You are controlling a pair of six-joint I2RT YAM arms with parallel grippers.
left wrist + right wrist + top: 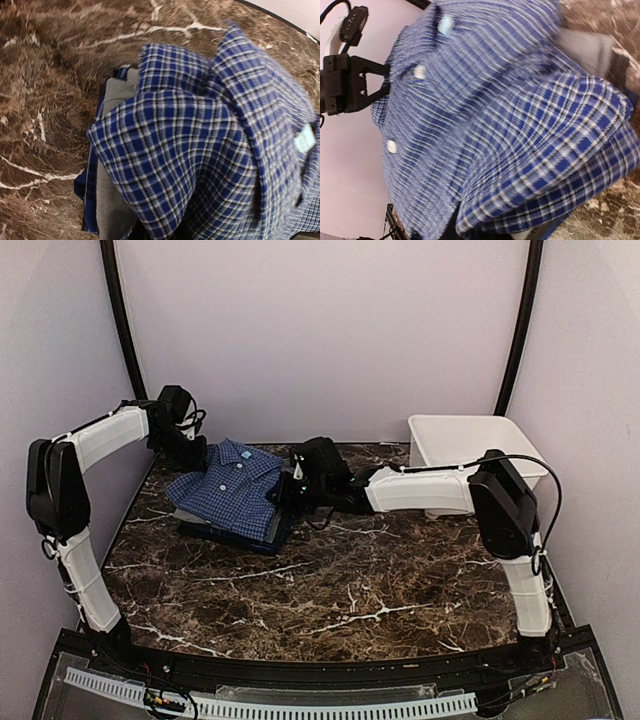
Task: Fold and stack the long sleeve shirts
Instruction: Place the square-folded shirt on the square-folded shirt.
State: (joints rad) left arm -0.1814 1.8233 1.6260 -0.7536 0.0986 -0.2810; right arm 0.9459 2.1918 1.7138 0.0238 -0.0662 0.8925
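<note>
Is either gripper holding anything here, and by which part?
The left gripper looks pinched on the blue shirt at its collar-end edge. The right gripper sits at the opposite edge, grip hidden.

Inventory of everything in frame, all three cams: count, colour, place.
blue check shirt: 1, blue with dark check, white buttons; folded, top of the stack, far left of centre
grey shirt: 1, grey; under it in the stack
dark blue layer: 1; bottom of the stack, kind unclear
white tub: 1, white; far right corner
table: 1, brown marble, white veins
left gripper: 1, black; pinching the blue check shirt's far-left edge
right gripper: 1, black; at its right edge, jaws hidden
</note>
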